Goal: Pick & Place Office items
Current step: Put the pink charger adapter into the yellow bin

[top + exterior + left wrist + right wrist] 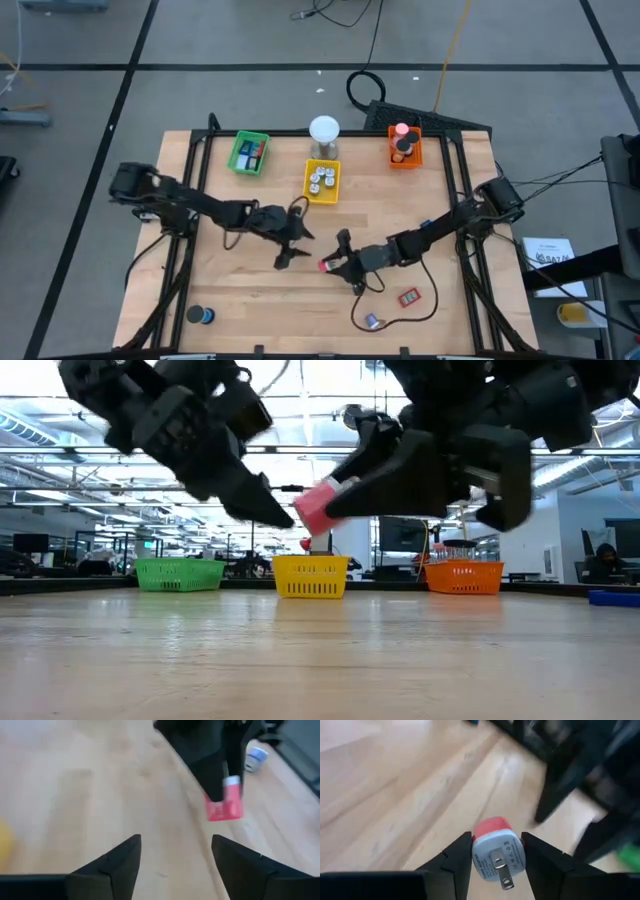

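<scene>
Two arms meet near the middle of your table in the high view: the left gripper (pixel 290 245) reaches in from the left with its fingers spread and nothing between them, and the right gripper (pixel 338 262) comes from the right, clamped on a small pink-red plug (pixel 327 265). At the far edge you see a green tray (pixel 249 154), a yellow tray (pixel 322 180) with silvery round bits in it, and an orange tray (pixel 404 147), with a white-domed cylinder (pixel 324 135) just behind the yellow one. Near the front edge lie a red rectangular piece (pixel 408 297), a small bluish piece (pixel 371 321) and, far to the left, a blue roll (pixel 203 316). In the low view you find both grippers held above the wooden table (pixel 320 660), the plug (pixel 322 507) lifted clear of it, pinched in the right gripper (pixel 350 485), with the left gripper (pixel 262 500) just beside it but apart. The left wrist view shows you its own fingers (pixel 120 865) wide apart over bare wood, and beyond them the plug (pixel 225 806) hanging from the other arm's dark fingers. The right wrist view shows you the plug (pixel 496 851) seated between its two fingers (pixel 455 855), both pressed against it, its metal prongs facing the camera.
</scene>
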### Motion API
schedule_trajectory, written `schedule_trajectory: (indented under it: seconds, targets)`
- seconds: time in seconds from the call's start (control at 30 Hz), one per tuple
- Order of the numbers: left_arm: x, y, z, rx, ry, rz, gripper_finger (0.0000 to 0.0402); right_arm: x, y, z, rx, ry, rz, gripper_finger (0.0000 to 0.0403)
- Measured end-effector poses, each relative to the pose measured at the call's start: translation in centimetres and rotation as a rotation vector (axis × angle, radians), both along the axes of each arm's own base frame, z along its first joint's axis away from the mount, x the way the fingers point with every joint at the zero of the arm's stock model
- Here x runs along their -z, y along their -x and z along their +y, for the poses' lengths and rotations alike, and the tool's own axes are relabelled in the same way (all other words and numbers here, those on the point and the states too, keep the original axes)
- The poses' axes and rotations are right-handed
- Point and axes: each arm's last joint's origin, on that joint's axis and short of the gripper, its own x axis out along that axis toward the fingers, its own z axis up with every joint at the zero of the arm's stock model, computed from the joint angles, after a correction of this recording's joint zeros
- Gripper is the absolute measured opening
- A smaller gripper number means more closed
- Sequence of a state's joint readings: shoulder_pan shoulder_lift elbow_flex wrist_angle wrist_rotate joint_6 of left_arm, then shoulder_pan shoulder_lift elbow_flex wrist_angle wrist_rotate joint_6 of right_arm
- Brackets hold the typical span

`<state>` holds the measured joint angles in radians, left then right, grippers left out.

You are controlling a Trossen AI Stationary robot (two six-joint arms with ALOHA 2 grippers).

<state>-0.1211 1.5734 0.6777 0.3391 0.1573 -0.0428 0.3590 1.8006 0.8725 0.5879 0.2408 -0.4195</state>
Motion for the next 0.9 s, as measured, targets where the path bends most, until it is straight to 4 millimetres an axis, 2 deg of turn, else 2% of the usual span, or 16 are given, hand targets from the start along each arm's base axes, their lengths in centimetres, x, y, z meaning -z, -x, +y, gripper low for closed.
schedule_trajectory:
  seconds: [0.1,0.17,0.27,0.37,0.47,0.6,0.9]
  targets:
    - [-1.7,1.4,-0.1,-0.064,-0.072,-0.057,0.0242,-0.4,0.1,-1.0,0.120,-0.073,0.056,0.0138]
    - [-1.9,2.4,-0.2,-0.096,-0.085,-0.108,0.0226,-0.8,0.3,-2.2,0.247,-0.165,0.135,0.0138]
    - [-1.4,4.0,0.1,-0.149,-0.084,-0.190,0.0192,-1.5,-0.2,-4.5,0.457,-0.321,0.271,0.0142]
    - [-0.3,5.5,0.3,-0.199,-0.060,-0.283,0.0155,-1.3,-0.1,-6.7,0.592,-0.400,0.439,0.0142]
    - [0.6,6.8,0.5,-0.241,-0.043,-0.354,0.0123,-1.2,-0.7,-8.1,0.642,-0.457,0.511,0.0141]
    - [1.6,8.2,1.0,-0.329,-0.062,-0.373,0.0093,-1.3,-0.5,-9.2,0.691,-0.457,0.578,0.0143]
    - [2.5,9.0,1.3,-0.410,-0.063,-0.335,0.0056,-1.0,0.0,-11.5,0.757,-0.501,0.659,0.0152]
